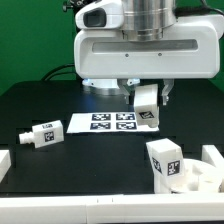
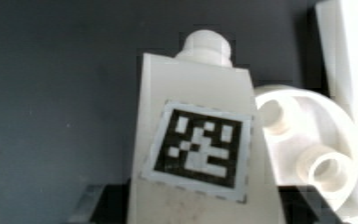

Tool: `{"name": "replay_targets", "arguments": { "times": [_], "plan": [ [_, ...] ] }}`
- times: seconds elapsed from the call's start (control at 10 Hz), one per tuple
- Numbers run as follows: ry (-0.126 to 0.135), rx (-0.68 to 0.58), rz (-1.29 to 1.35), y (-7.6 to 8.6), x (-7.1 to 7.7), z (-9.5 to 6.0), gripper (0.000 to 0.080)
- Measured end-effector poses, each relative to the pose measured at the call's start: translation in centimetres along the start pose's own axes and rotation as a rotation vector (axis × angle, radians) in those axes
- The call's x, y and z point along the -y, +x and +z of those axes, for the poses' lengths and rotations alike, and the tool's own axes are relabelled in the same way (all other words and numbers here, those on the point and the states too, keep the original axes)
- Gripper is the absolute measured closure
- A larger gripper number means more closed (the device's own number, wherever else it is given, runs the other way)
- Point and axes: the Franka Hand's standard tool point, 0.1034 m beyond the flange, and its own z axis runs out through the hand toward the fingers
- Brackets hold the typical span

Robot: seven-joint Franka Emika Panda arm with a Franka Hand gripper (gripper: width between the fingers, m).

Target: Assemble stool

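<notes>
My gripper is shut on a white stool leg and holds it upright above the black table. In the wrist view the held leg fills the middle, with its square tag facing the camera and a round peg at its far end. My gripper clamps it between dark fingers. The round seat shows beside the leg there. In the exterior view the seat lies at the front right with a second leg standing upright at it. A third leg lies on its side at the left.
A white block sits at the exterior view's left edge. A white rail runs along the front. The black table ends at a green backdrop behind the arm's base.
</notes>
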Motion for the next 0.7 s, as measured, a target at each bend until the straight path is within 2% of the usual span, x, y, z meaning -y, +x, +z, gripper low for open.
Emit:
{"name": "replay_targets", "arguments": {
  "times": [0.1, 0.2, 0.3, 0.4, 0.5, 0.6, 0.7],
  "plan": [
    [-0.006, -0.099, 0.035, 0.9, 1.1, -0.4, 0.0476],
    [-0.014, -0.199, 0.009, 0.9, 4.4, -1.1, 0.0476],
    [-0.004, -0.278, -0.039, 1.7, 6.5, -1.5, 0.0476],
    [0.008, -0.363, -0.063, 2.4, 7.4, -1.7, 0.0476],
    [0.015, -0.386, -0.064, 2.0, 7.2, -1.3, 0.0476],
    [0.017, -0.396, -0.072, 1.8, 7.3, -1.0, 0.0476],
    [0.006, -0.397, -0.101, 1.9, 7.2, -1.0, 0.0476]
  ]
}}
